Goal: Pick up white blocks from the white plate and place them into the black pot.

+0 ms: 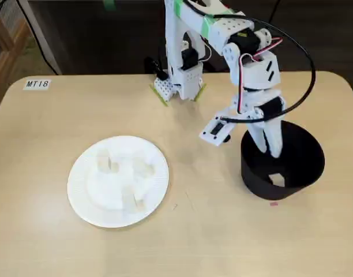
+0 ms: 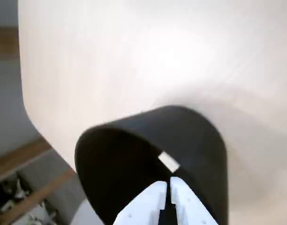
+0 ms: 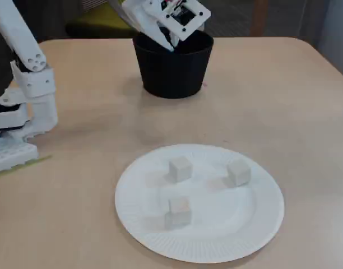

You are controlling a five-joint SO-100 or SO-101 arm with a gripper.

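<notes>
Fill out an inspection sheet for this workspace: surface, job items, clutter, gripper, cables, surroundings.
Surface: light wooden table, no spills seen.
White plate: on the table, apart from the pot, three white blocks on it, none touching.
Black pot: upright; one block lies inside on the bottom.
Clutter: label reading MT18 at a table corner; small pink mark by the pot.
Gripper: lowered into the pot mouth, fingers nearly together, nothing between them in the wrist view.
Cables: black cable loops from the arm over the pot; it does not touch the blocks.
Surroundings: dark floor and furniture beyond the table edge; details unclear.
</notes>
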